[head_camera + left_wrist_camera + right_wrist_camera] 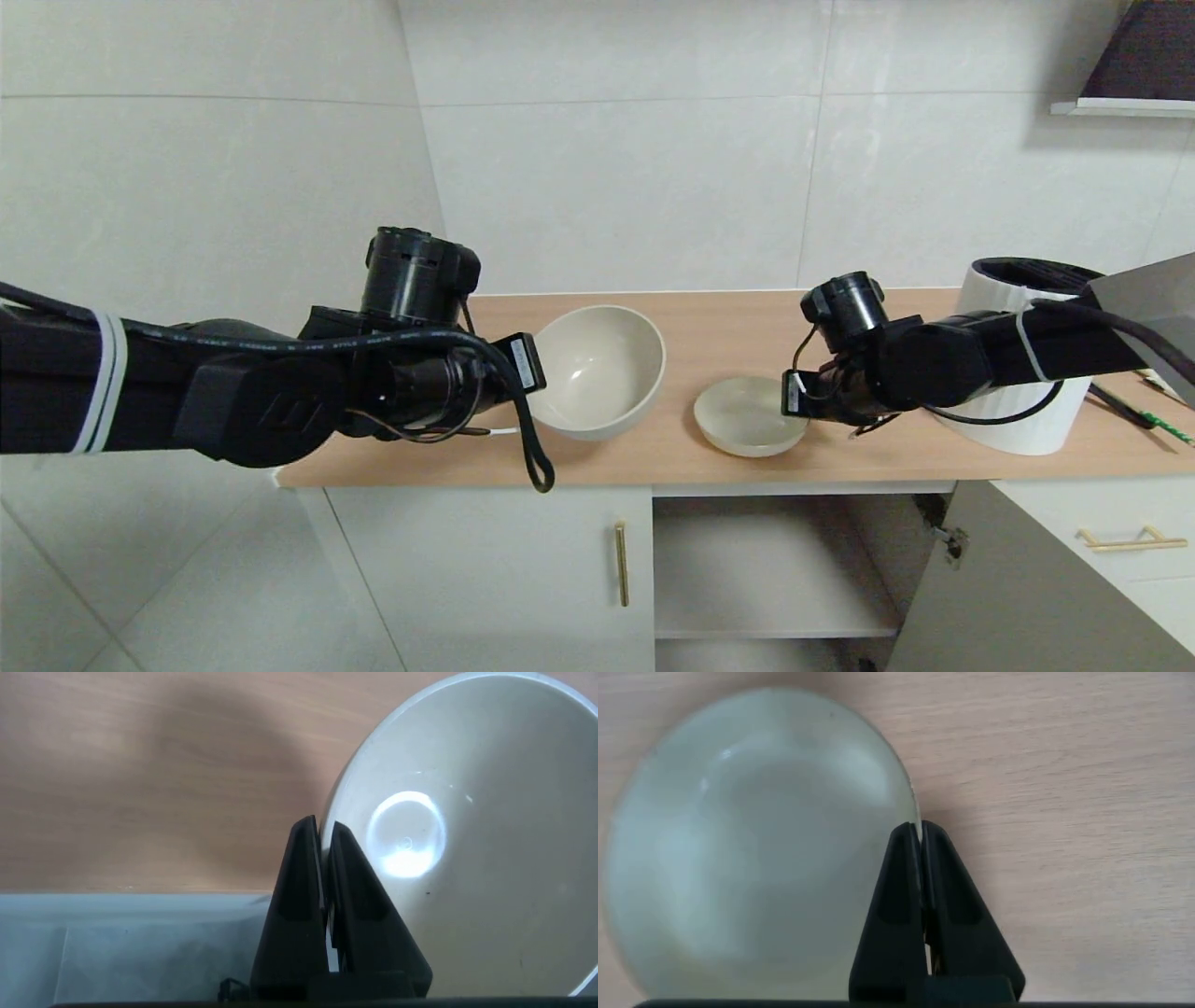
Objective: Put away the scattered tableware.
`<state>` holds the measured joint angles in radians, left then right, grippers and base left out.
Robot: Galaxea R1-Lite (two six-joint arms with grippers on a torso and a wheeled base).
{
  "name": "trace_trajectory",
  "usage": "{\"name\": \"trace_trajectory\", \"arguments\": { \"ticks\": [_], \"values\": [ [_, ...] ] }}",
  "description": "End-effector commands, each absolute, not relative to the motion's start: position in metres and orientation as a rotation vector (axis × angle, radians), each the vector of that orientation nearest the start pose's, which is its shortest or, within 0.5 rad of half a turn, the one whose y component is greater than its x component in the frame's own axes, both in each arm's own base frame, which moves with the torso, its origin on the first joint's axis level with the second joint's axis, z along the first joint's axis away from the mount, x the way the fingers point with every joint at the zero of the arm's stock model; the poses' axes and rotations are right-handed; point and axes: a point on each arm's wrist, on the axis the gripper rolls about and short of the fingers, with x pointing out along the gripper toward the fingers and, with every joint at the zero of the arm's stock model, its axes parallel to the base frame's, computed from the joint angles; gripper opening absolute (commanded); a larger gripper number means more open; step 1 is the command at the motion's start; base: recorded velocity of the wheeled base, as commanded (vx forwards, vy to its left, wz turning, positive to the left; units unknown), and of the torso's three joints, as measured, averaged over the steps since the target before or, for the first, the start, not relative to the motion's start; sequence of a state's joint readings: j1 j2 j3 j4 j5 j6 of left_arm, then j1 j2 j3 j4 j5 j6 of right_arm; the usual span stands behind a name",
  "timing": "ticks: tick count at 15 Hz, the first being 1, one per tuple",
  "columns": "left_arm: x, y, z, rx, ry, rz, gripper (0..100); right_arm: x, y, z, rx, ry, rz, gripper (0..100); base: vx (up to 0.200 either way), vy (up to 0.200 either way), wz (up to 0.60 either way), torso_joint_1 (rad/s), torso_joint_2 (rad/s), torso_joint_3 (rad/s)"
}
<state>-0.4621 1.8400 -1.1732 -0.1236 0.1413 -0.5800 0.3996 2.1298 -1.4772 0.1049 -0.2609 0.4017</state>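
**Risks.**
- Both grips are thin pinches on a rim, 1 contact point each.
- The bowl is deep. It hangs tilted from the left end effector, with its mouth turned toward the robot.
  - Likely failure: the rim pivots or slides out between the fingers under the bowl's own weight, most probably on a quick swing.
  - The bowl is close to the front edge of the worktop, so a slip could send it over the edge.
- The dish looks smooth and shallow, so the right end effector runs the same slip risk.
- Bowl and dish are just beside each other, so lifting both at once may knock their rims together.
- If the open cupboard shelf below is the target (my guess), the door and the worktop's front edge are collision hazards on the way down.

**Pose.**
- The left arm comes in from the worktop's left end, roughly level. Its fingers are closed on the bowl's rim on the side nearest that end.
- The right arm comes in from the right end, passing in front of a white pot. Its fingers are closed on the dish's rim on the side toward that end.
- The dish is near the front edge, about mid-worktop. I cannot tell whether it is lifted clear of the surface.
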Motion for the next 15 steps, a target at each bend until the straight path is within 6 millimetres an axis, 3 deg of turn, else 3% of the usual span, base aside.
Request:
{"name": "trace_trajectory", "arguments": {
  "ticks": [1, 4, 6, 8, 11, 15],
  "values": [
    [0.311, -0.151, 0.197, -0.409, 0.568, -0.158, 0, 0.373, 0.152, 0.162, 0.161, 0.704, 0.021, 0, 0.000, 0.000, 0.00, 0.000, 0.00, 0.000],
    [0.293, -0.142, 0.194, -0.398, 0.591, -0.154, 0, 0.345, 0.144, 0.188, 0.165, 0.762, 0.072, 0, 0.000, 0.000, 0.00, 0.000, 0.00, 0.000],
    [0.286, -0.139, 0.196, -0.398, 0.588, -0.157, 0, 0.305, 0.131, 0.204, 0.152, 0.817, 0.091, 0, 0.000, 0.000, 0.00, 0.000, 0.00, 0.000],
    [0.274, -0.133, 0.198, -0.371, 0.588, -0.168, 0, 0.280, 0.122, 0.223, 0.202, 0.804, 0.194, 0, 0.000, 0.000, 0.00, 0.000, 0.00, 0.000],
    [0.251, -0.120, 0.198, -0.338, 0.589, -0.170, 0, 0.254, 0.112, 0.223, 0.223, 0.832, 0.262, 0, 0.000, 0.000, 0.00, 0.000, 0.00, 0.000],
    [0.248, -0.119, 0.197, -0.311, 0.567, -0.185, 0, 0.247, 0.107, 0.214, 0.215, 0.861, 0.241, 0, 0.000, 0.000, 0.00, 0.000, 0.00, 0.000]
  ]
}}
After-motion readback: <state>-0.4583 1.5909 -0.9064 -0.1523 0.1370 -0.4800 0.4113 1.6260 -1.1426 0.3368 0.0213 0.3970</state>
